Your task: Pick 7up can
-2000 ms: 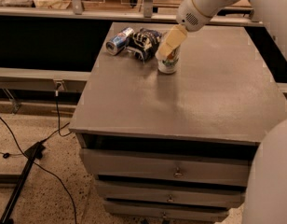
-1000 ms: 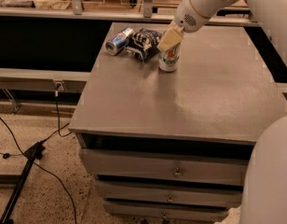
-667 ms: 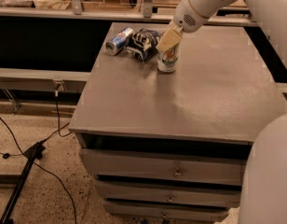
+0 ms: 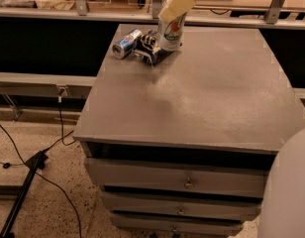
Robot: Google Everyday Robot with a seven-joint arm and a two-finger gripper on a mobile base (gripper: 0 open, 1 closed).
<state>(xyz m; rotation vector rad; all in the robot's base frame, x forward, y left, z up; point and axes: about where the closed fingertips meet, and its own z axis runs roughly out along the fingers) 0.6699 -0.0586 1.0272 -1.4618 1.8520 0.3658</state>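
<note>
So, camera view, the only one: the 7up can point(image 4: 171, 36), a white and silver drink can w/ green lettering and a red spot, is at the far-left part of the grey, flat-topped drawer cabinet point(image 4: 207, 98). It leans a bit, base lifted clear of the cabinet top. The gripper point(image 4: 175, 8), a cream-coloured two-finger type, hangs above the cabinet's far edge and looks clamped round the can's upper half. Below the can's base, toward the cabinet's left edge, lies a crumpled dark blue and white snack bag point(image 4: 148, 49). Further left is a blue, silver and red can point(image 4: 126, 43) on its side. Judgement: grasp made, lift step in hand. Next move prob. needs a straight raise w/ firm grip, so the tilted can doesn't slip or drag the bag.
</note>
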